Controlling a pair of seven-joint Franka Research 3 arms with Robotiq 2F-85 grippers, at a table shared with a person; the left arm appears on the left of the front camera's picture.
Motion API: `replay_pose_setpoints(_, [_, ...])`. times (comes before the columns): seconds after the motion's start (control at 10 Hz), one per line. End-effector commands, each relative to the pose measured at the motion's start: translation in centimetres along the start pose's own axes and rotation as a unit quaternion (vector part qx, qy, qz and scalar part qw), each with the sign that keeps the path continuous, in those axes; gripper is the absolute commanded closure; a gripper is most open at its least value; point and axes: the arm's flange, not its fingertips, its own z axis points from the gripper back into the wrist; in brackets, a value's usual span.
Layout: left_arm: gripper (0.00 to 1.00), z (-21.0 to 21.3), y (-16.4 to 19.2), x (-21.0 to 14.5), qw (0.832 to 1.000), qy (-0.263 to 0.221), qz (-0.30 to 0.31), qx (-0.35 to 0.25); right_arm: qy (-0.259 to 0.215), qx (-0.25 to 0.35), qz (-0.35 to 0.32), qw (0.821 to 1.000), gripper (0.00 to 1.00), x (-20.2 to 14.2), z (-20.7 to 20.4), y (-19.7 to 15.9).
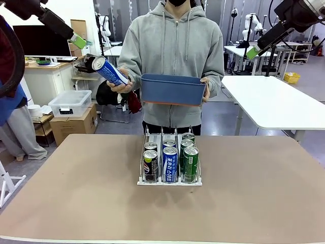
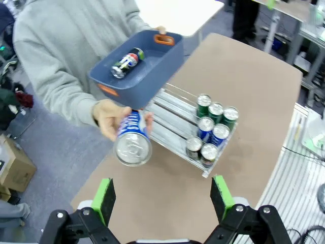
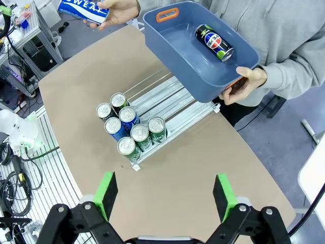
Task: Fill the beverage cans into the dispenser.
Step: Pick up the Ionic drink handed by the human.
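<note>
While the person across from us keeps things raised above the table [image 1: 76, 198], both arms hang high and idle.

At twelve o'clock over the dispenser [image 1: 169, 182] is the blue bin [image 1: 172, 89], carried in one hand. One black can [image 3: 214, 42] lies on its side inside it.

The dispenser sits mid-table. Its seven cans [image 1: 170, 163] stand upright, crowded at the front lip: two black in the nine o'clock lane, two blue in the middle, three green at three o'clock. The rear of the lanes is bare.

A blue-and-white can [image 1: 109, 70] is offered in the person's other hand [image 1: 123, 86], at ten o'clock from the dispenser, silver top toward our left claw [image 2: 162, 185].

We judge it full, so weighty for its size, with a stiff but dentable wall and a slick skin. It is best taken across the mid-body, pads on opposite sides, clear of the person's fingers.

On the left claw the jaws are spread wide, gripping nothing and touching nothing. The right claw [image 3: 165, 178] is likewise wide and bare, high at two o'clock.
</note>
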Motion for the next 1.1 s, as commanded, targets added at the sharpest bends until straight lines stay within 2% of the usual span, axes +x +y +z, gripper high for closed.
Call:
replay_pose_setpoints(0.0, [0.00,-2.2,-0.6,-0.2,0.998,0.014,0.032,0.059,-0.002,0.004,0.000,1.000,0.00,0.0,0.0,0.0])
replay_pose_setpoints(0.2, [0.00,-3.5,0.2,0.0,0.997,0.010,0.023,0.067,-0.002,0.004,0.000,1.000,0.00,0.0,0.0,0.0])
replay_pose_setpoints(0.4, [0.00,-5.4,0.7,-0.3,0.995,0.004,0.014,0.104,-0.002,0.004,0.000,1.000,0.00,0.0,0.0,0.0])
replay_pose_setpoints(1.0, [0.00,-9.2,2.8,-1.6,0.998,-0.012,0.025,0.057,-0.002,0.004,0.000,1.000,0.00,0.0,0.0,0.0])
